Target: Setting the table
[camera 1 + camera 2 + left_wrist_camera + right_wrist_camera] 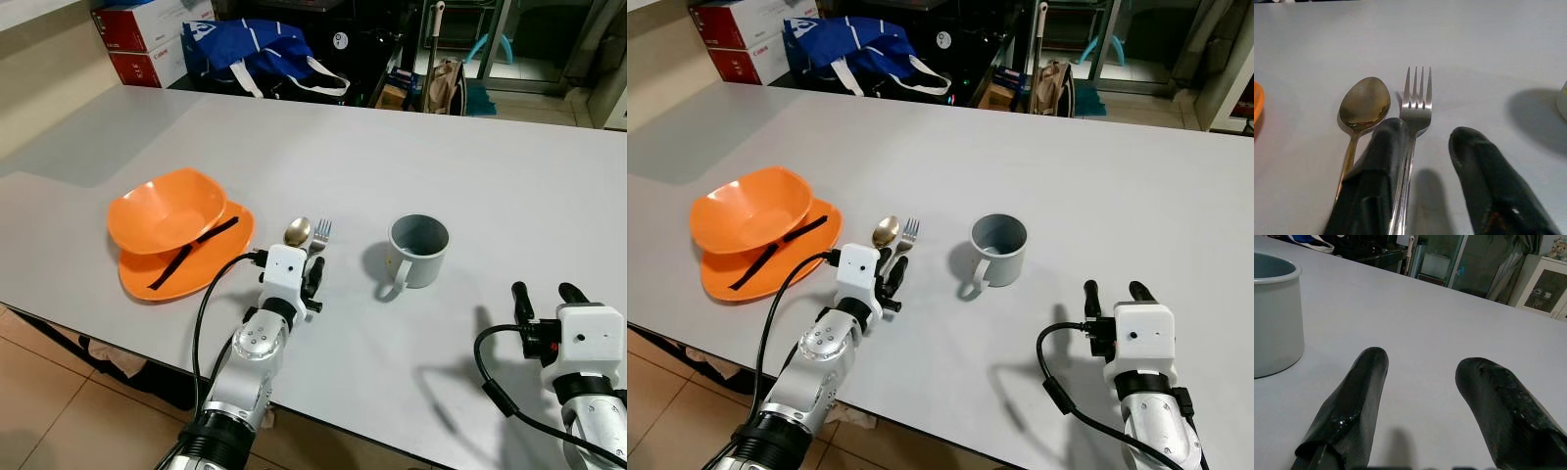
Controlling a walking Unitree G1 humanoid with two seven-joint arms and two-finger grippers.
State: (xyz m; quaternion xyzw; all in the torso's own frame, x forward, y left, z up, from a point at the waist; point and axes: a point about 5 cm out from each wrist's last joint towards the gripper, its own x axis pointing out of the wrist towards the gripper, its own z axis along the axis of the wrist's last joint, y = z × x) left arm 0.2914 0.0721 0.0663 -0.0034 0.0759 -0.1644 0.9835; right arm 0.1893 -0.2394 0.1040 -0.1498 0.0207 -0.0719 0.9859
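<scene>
Grey table (509, 196); left claw (1422, 161) open astride fork (1415, 105), beside spoon (1364, 105); right claw (1422, 396) open, empty.

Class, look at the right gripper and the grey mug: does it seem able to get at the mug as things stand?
Probably yes. The right gripper is open above bare table, and nothing lies between it and the grey mug, which stands upright toward its left side.

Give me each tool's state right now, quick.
Left tool: open, straddling the fork handle beside the spoon, not clamped.
Right tool: open, empty, over the table.
</scene>
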